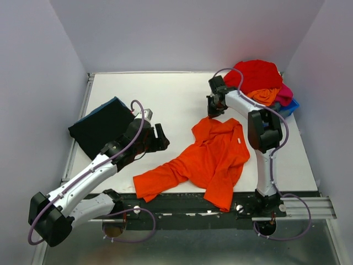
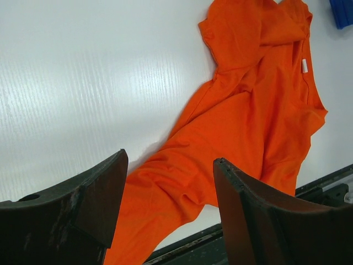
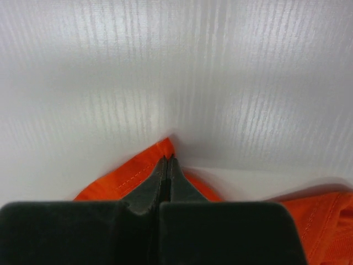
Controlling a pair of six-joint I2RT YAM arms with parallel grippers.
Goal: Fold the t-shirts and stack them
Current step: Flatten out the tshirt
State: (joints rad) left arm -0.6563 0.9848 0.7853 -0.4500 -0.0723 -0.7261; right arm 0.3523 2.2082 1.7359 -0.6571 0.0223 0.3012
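An orange t-shirt lies crumpled and spread on the white table, one sleeve trailing toward the front edge. My right gripper is at the shirt's far left corner. In the right wrist view its jaws are pressed together on an orange hem corner. My left gripper hovers just left of the shirt, open and empty. In the left wrist view its fingers frame the orange cloth below. A folded dark navy t-shirt lies at the left.
A pile of unfolded shirts, red, orange and pink, sits at the back right on a blue item, whose corner shows in the left wrist view. The black front rail runs along the table's near edge.
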